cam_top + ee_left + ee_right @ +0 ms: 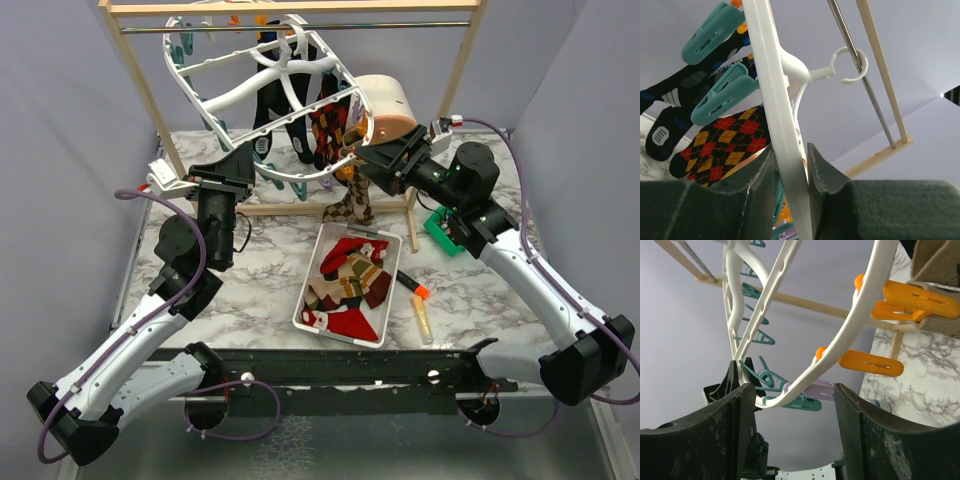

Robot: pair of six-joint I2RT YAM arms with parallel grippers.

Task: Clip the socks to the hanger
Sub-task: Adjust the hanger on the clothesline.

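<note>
Socks on the frame: I see a black fabric sock (268, 112) and a red-and-orange argyle sock (330, 125) clipped side by side under the hanger (282, 58)
Socks in the bin: a heap of red, tan and brown socks (345, 280) lies in the white rectangular plastic tray (306, 318) on the marble table (260, 290), between my two arms
Hanger: a large white plastic oval drying frame, tilted, with its hook (850, 65) looped over the metal rod (875, 105) of the wooden rack (290, 7)
Left gripper (790, 167): fingers pinched narrow on the frame's white rim, just below two teal clips (720, 95)
Right gripper (795, 405): fingers spread wide, with the rim passing between them; I see neither pad touching it
Clips by my right wrist: one orange clip (867, 362) hangs free, while another orange clip (915, 297) bites on tan knit fabric
Table extras: an orange marker (415, 287) and a yellow marker (422, 320) lie just right of the tray
</note>
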